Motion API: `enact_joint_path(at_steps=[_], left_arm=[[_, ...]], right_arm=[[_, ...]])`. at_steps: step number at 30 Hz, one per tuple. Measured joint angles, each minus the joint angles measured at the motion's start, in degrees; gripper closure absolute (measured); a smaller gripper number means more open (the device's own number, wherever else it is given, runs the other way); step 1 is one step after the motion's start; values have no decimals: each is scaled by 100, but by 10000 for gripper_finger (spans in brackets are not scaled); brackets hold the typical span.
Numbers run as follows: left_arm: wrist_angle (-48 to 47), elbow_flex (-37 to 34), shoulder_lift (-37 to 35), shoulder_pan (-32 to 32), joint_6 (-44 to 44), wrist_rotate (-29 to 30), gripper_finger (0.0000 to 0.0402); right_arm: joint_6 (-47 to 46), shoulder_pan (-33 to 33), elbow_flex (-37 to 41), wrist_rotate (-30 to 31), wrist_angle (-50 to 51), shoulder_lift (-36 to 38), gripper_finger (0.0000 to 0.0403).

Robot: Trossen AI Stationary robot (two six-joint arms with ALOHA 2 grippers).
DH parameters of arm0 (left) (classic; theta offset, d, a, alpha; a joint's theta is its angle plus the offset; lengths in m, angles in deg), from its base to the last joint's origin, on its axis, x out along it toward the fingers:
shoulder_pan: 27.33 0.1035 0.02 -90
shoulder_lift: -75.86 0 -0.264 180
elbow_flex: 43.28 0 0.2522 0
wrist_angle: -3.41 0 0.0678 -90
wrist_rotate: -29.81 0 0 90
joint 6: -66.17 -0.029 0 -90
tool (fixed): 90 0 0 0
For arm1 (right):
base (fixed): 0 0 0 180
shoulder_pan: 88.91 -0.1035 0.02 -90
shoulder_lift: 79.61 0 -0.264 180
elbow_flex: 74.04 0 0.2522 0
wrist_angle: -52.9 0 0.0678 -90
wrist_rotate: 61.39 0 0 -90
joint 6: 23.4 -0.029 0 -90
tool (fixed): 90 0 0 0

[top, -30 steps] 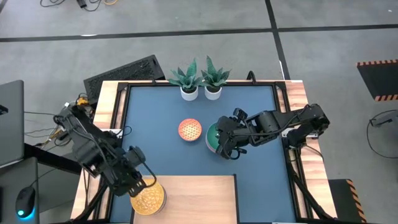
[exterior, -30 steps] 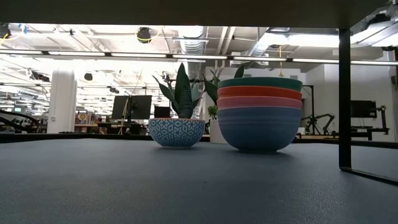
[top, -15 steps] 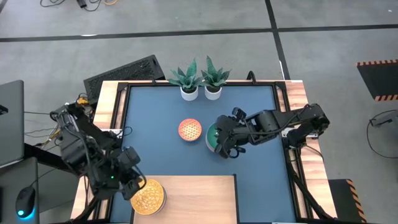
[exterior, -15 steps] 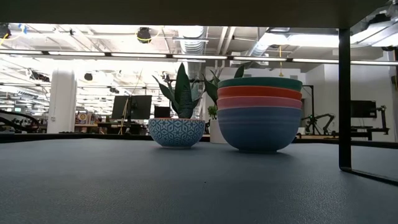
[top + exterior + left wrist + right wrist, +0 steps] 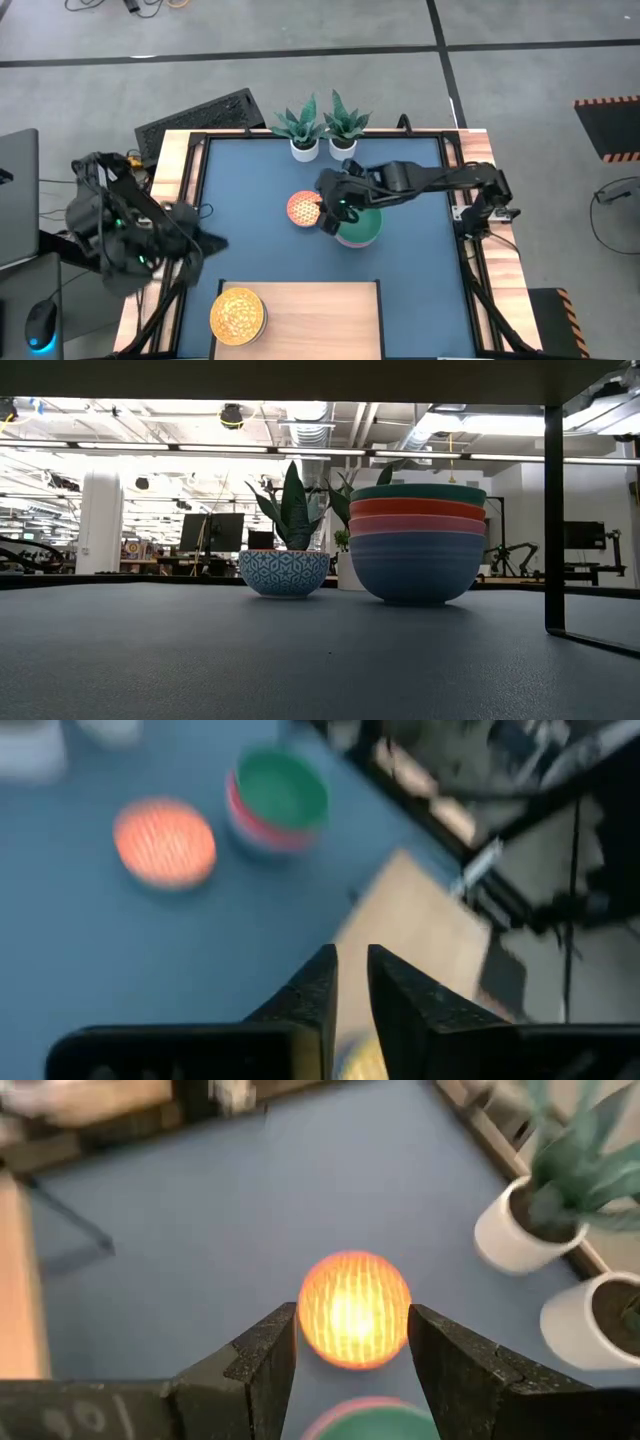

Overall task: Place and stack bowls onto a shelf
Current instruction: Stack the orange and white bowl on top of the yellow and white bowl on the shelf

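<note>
In the high view the yellow-orange patterned bowl sits on the left end of the pale wood shelf. The orange-red patterned bowl stands on the blue tabletop. Just right of it is the stack of large bowls, green on top. My right gripper hovers open between the two, its fingers either side of the orange-red bowl without touching it. My left gripper is over the table's left rail, with a narrow gap between its fingers. The low view shows a small blue-patterned bowl left of the stack.
Two white pots with green plants stand at the far edge, close behind the bowls. Wooden side rails and a dark frame border the tabletop. Bare blue surface lies between the bowls and the shelf. A shelf leg stands at the right.
My left arm has drawn back from the yellow-orange bowl toward the table's left edge and farther away, and the bowl has stayed on the shelf. My right gripper has swung from the near right side of the stack toward the left, to the orange-red bowl.
</note>
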Motion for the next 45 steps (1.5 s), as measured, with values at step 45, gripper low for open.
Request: enact_joint_path(at_steps=[45], left_arm=[[1533, 0, 4028, 6731, -5546, -3771, 204]], right_arm=[[-102, 345, -6, 936, 3271, 2835, 187]])
